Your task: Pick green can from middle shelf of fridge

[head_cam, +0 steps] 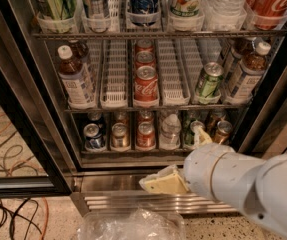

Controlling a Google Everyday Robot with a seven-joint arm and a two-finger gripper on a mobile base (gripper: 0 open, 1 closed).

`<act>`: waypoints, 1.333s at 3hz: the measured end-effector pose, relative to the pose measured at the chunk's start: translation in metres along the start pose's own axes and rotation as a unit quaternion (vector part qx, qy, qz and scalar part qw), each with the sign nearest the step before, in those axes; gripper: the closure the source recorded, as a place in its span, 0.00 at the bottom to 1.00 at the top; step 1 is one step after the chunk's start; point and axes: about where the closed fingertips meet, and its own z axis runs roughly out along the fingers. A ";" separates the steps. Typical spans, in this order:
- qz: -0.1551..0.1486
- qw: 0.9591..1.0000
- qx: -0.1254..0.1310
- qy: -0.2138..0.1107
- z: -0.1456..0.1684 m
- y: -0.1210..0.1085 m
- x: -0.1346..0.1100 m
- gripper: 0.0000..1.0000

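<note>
Clearly the reach-in is only beginning: nothing is grasped and the arm sits low in the frame. The gripper [175, 159] hangs at lower centre-right, in front of the fridge's [43, 134] base grille and the bottom rack of small cans, well below its target. Its two pale fingers [163, 182] look spread apart, one pointing left over the grille and the other poking up before the small cans, with nothing between them.

The green can [208, 80] stands upright at the front of a white lane tray on the middle shelf [114, 79], right of centre in the frame. To its right and just beside it are the white-capped brown bottles [248, 71]. To its left an empty tray separates it from the row of red cola cans [145, 84]. Another brown bottle [75, 76] stands at the left end of the same rack.

By my reading the step in hand is the approach. The next move calls for lifting the gripper up and to the right until it is level with the can's body, then pushing forward so the fingers pass on either side of it. The tight spot is on the right, where the bottle stands close, so the right finger needs to slip between can and bottle without knocking either. The rack above also limits the headroom.
</note>
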 end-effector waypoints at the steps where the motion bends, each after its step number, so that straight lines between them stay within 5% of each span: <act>1: 0.014 0.999 0.042 -0.022 -0.003 -0.008 -0.012 0.00; 2: 0.015 0.999 0.042 -0.022 -0.003 -0.008 -0.012 0.00; 3: 0.027 0.996 0.074 -0.034 -0.001 -0.022 -0.015 0.00; 4: 0.071 0.984 0.141 -0.083 -0.002 -0.063 -0.032 0.00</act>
